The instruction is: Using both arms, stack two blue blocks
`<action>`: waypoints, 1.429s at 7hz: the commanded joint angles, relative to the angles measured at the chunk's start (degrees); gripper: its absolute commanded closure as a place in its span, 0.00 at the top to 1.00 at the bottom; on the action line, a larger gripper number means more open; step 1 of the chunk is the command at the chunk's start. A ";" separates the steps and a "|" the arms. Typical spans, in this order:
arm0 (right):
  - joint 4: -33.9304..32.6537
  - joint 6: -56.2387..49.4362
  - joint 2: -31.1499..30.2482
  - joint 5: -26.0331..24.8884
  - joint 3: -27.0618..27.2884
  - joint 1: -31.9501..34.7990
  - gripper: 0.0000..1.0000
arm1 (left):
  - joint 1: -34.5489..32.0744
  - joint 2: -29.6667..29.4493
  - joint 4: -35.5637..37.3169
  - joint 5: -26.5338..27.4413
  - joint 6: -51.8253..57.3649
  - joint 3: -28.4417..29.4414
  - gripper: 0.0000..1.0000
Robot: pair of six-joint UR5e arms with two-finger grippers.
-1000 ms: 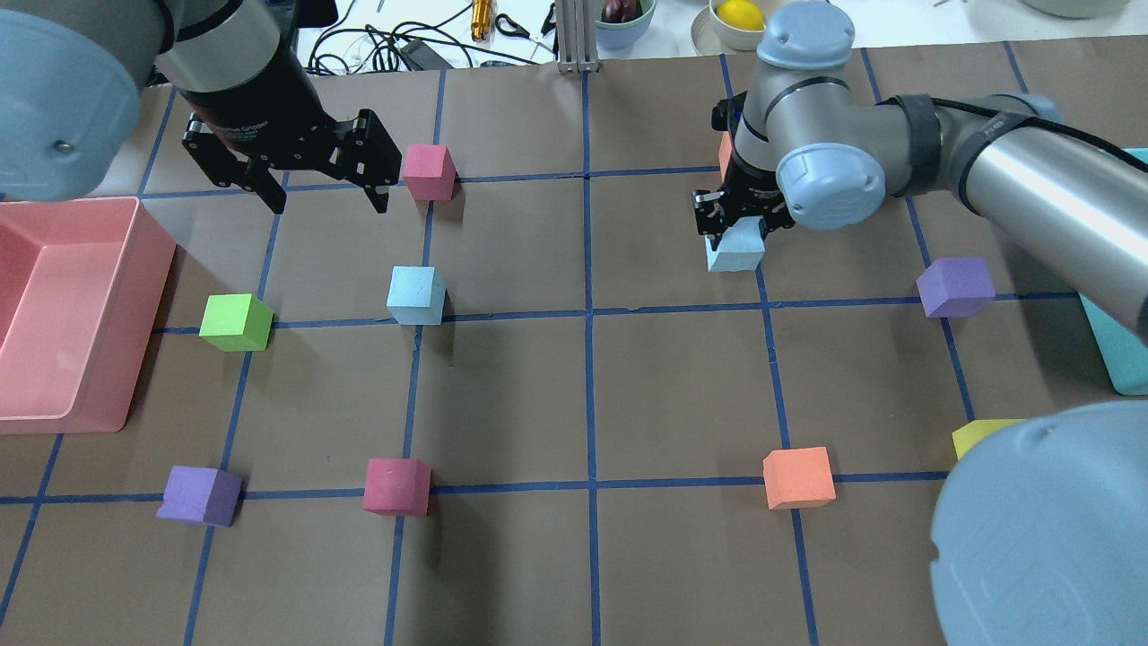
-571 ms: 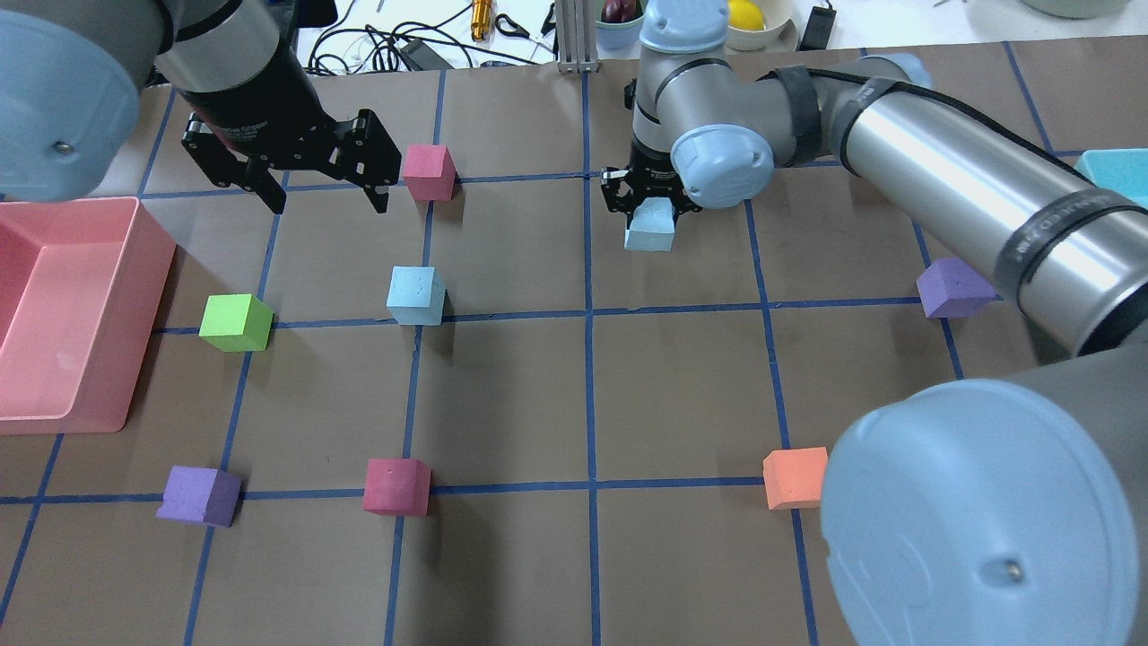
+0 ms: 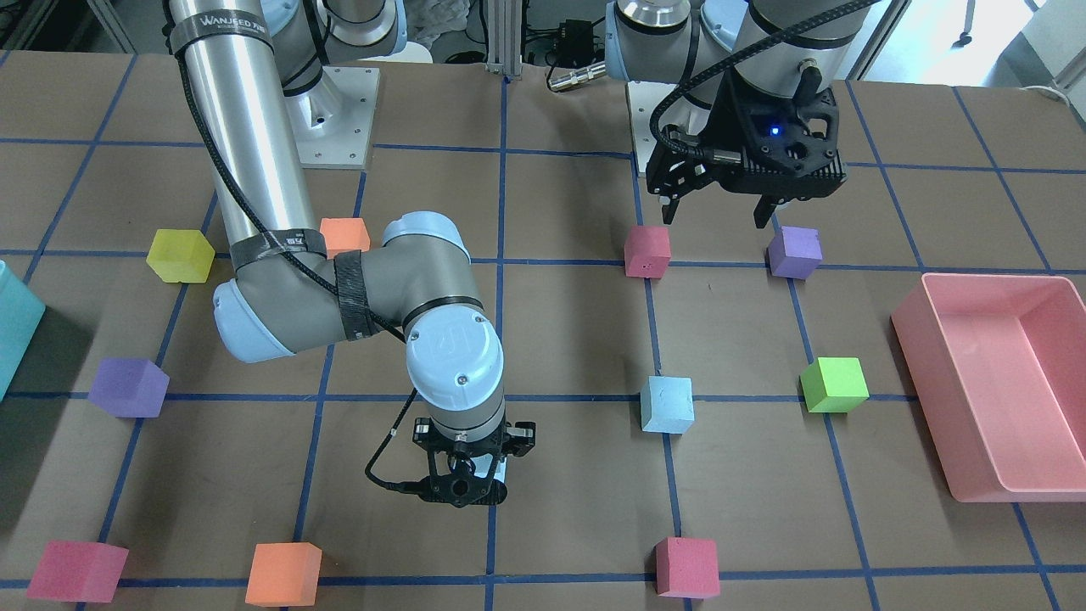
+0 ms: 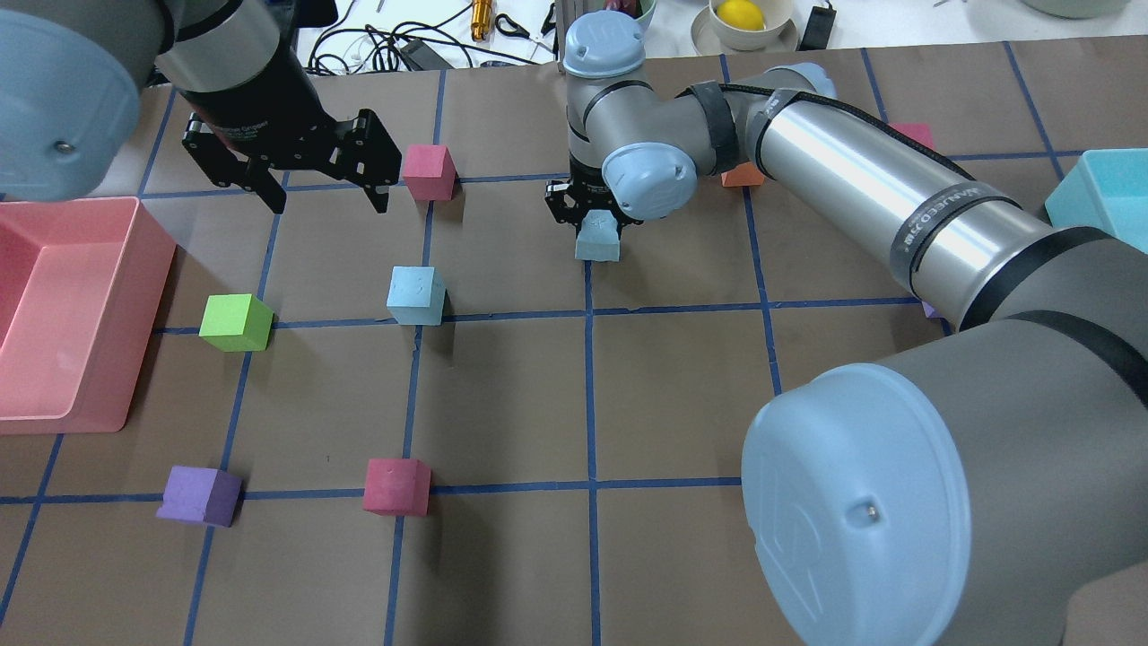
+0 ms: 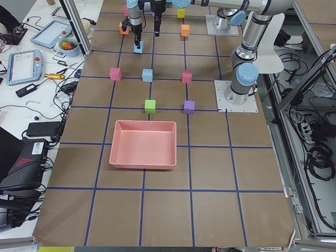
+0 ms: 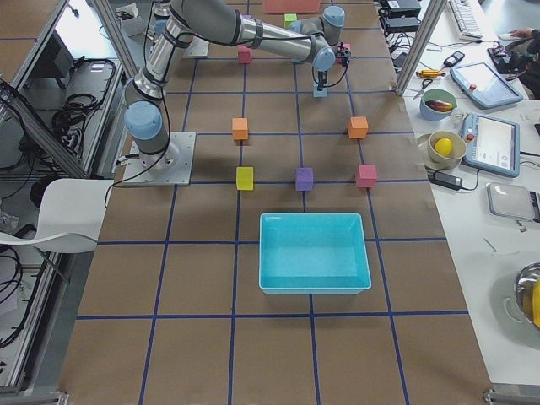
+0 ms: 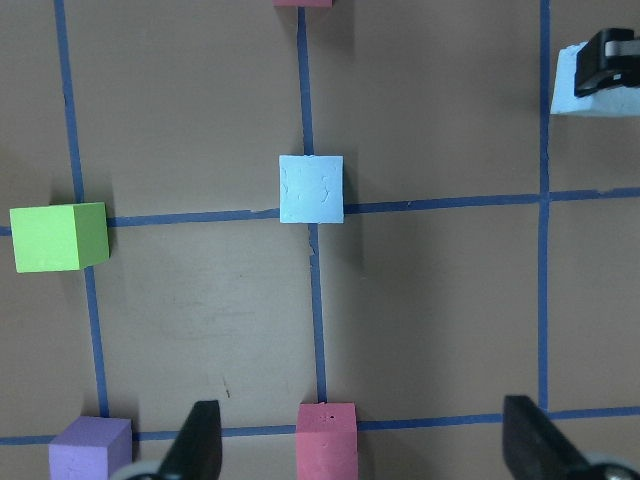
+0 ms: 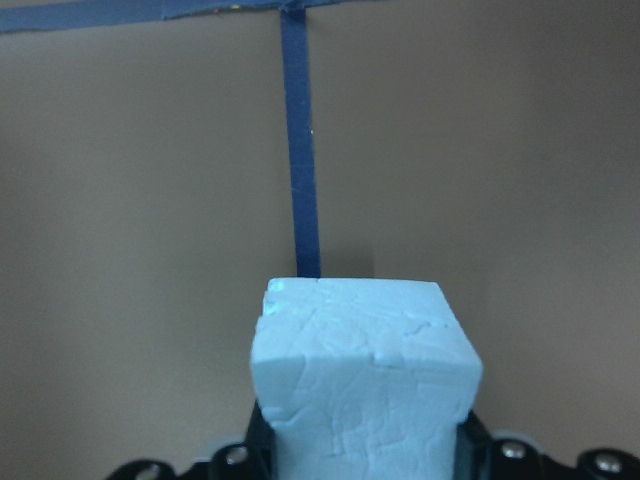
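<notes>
My right gripper (image 4: 597,226) is shut on one sky-blue block (image 4: 598,247) and holds it just above the table near the centre tape line. The held block fills the right wrist view (image 8: 360,370). The other blue block (image 4: 416,294) rests on the table to the left and nearer the robot. It also shows in the front view (image 3: 667,405) and the left wrist view (image 7: 311,189). My left gripper (image 4: 328,205) is open and empty, hovering high beyond that block, its fingers (image 7: 205,445) spread wide.
A pink bin (image 4: 134,269) stands at the left edge and a teal bin (image 4: 1099,193) at the right. A pink cube (image 4: 428,171), green cube (image 4: 235,322), purple cube (image 4: 199,494) and another pink cube (image 4: 396,485) surround the resting block. An orange cube (image 4: 740,177) lies behind the right arm.
My right arm has swung left across the table with the blue block in its gripper, closing on the resting blue block. The left arm has not moved.
</notes>
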 commanded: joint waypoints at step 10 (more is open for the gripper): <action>0.12 -0.13 0.81 1.82 0.22 0.16 1.00 | 0.44 -17.90 24.61 0.09 4.92 -8.05 1.00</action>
